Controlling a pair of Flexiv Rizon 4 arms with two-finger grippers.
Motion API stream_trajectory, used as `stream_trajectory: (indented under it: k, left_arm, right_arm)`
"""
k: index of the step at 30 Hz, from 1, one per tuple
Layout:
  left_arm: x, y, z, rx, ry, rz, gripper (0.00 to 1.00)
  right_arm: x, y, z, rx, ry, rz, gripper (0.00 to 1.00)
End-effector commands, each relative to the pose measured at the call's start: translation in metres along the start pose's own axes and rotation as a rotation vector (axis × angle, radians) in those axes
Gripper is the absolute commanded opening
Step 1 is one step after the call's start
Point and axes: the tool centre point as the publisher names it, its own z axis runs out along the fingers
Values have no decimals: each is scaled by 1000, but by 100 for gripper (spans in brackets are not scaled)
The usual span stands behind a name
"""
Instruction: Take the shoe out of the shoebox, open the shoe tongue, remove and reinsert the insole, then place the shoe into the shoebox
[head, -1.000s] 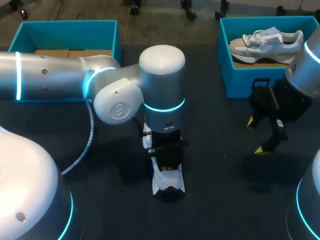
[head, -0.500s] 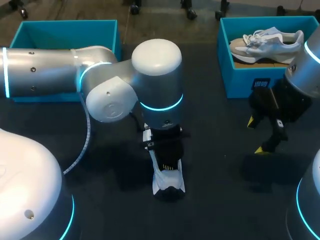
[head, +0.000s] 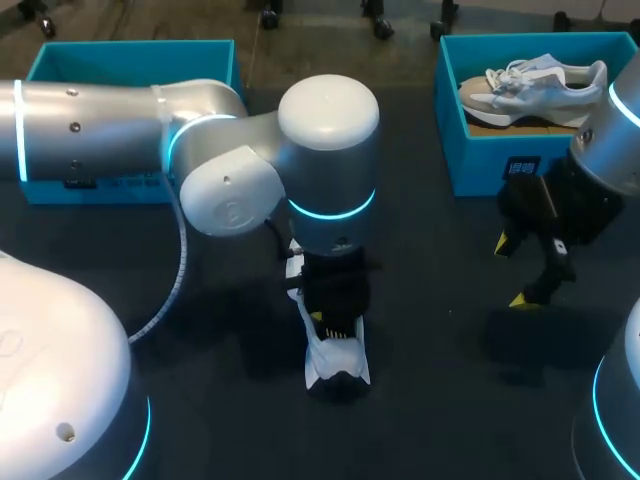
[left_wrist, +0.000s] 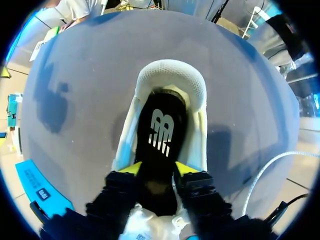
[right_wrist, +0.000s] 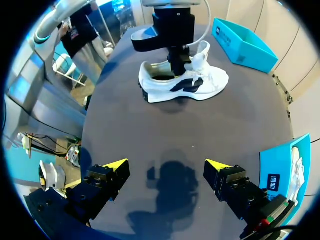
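L gripper (left_wrist: 158, 169) sat inside shoe (right_wrist: 161, 90) mid-counter (head: 440, 335), over insole (left_wrist: 160, 132); couldn't tell its grip. R gripper (right_wrist: 166, 164) hung wide open, empty, above counter.

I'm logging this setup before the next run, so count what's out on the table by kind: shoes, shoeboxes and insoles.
Shoes: 2 (white shoe outside the boxes, second shoe in the right shoebox)
Shoeboxes: 2 (left shoebox, right shoebox)
Insoles: 1 (black insole inside the white shoe)
Total: 5
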Motion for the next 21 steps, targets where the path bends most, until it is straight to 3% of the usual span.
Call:
stream_trajectory:
  k: [1, 17, 21]
  left_arm:
    - [5, 3, -1, -1, -1, 0, 100]
    - [0, 12, -12, 2, -34, 32, 100]
    - [0, 25, -16, 1, -51, 23, 100]
  right_arm:
    - [0, 0, 1, 1, 0, 0, 100]
    - [0, 0, 1, 1, 0, 0, 100]
    - [0, 0, 1, 1, 0, 0, 100]
